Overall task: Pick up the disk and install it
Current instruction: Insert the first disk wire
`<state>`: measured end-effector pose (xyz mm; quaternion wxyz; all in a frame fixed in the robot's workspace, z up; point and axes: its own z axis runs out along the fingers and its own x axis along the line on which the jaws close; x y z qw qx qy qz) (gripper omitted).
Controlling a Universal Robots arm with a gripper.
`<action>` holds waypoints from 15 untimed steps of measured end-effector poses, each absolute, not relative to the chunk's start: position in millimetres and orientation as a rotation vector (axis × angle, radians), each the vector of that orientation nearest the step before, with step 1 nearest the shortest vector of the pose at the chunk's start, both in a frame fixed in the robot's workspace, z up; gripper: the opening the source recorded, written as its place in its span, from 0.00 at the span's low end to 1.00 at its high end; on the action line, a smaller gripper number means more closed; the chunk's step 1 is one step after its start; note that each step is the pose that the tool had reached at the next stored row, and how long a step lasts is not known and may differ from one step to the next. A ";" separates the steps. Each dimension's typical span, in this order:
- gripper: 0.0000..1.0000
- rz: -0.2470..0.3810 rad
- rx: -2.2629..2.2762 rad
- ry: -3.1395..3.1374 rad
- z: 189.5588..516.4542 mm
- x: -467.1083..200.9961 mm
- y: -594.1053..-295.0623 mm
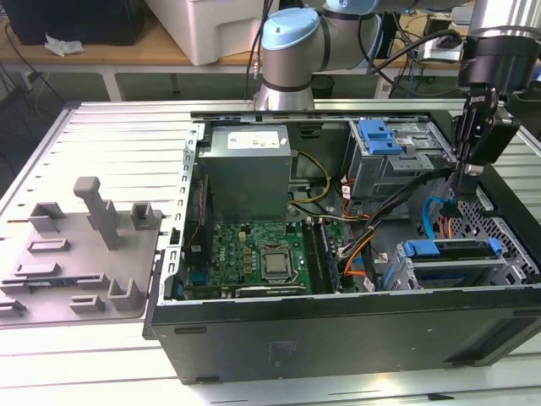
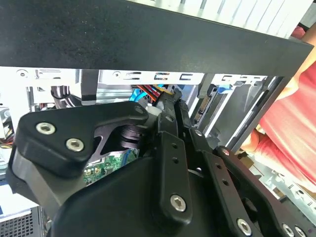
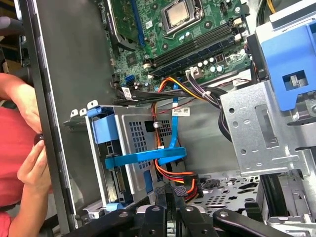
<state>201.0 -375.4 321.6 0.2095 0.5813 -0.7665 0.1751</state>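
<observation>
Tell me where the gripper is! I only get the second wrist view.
Observer: In the exterior view, the gripper hangs over the open computer case, at the exterior view's right.
Operator: Where's the disk?
Observer: I see the disk, blue-framed, close to the gripper, by the case's near wall.
Operator: Is anything outside the case?
Observer: A grey tray of holders lies beside the case, at the exterior view's left.
</observation>
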 end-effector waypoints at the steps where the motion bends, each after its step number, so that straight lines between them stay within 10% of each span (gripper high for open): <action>1: 0.17 0.487 1.617 -2.132 321.4 201.0 -375.4; 15: 0.17 0.527 1.688 -2.103 328.0 192.5 -375.4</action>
